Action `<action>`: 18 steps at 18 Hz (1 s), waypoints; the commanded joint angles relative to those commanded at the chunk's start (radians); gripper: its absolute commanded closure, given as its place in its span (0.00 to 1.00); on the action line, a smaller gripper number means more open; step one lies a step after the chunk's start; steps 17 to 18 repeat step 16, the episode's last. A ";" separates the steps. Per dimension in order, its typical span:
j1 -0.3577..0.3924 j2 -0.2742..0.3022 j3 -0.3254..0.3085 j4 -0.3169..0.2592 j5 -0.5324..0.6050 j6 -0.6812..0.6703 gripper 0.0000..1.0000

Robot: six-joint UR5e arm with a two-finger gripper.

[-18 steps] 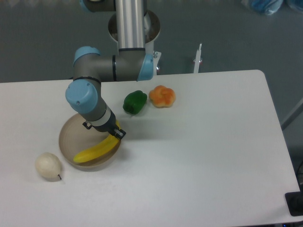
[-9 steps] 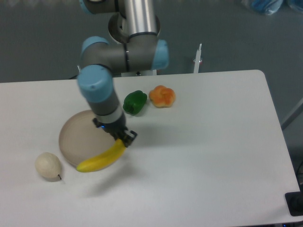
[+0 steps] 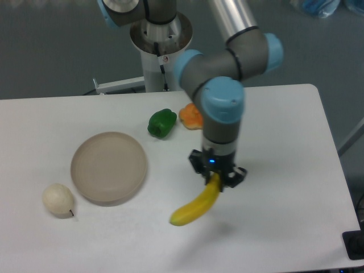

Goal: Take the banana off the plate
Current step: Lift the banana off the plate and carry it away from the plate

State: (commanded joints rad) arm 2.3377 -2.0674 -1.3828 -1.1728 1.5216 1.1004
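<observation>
Gripper [image 3: 216, 177] clamped on banana [image 3: 196, 205], held above table [image 3: 284, 170], right of bare plate [image 3: 108, 167].

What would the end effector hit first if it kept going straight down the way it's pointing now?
Probably the bare white table. The end effector points down, holding the banana by one end, so the banana's hanging tip would likely touch first. Height above the table is unclear from this view.

Arm: silver-grey aluminium tube links, dark grey joint housings, light blue end caps. Round silver base flange with a small red mark. Black end effector [image 3: 218, 177], small blue light lit on its body. Thin black cable at base.
</observation>
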 joint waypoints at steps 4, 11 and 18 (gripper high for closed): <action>0.052 -0.069 0.100 -0.051 0.075 0.189 0.95; 0.115 -0.177 0.191 -0.045 0.060 0.346 0.96; 0.111 -0.203 0.215 -0.045 0.065 0.346 0.97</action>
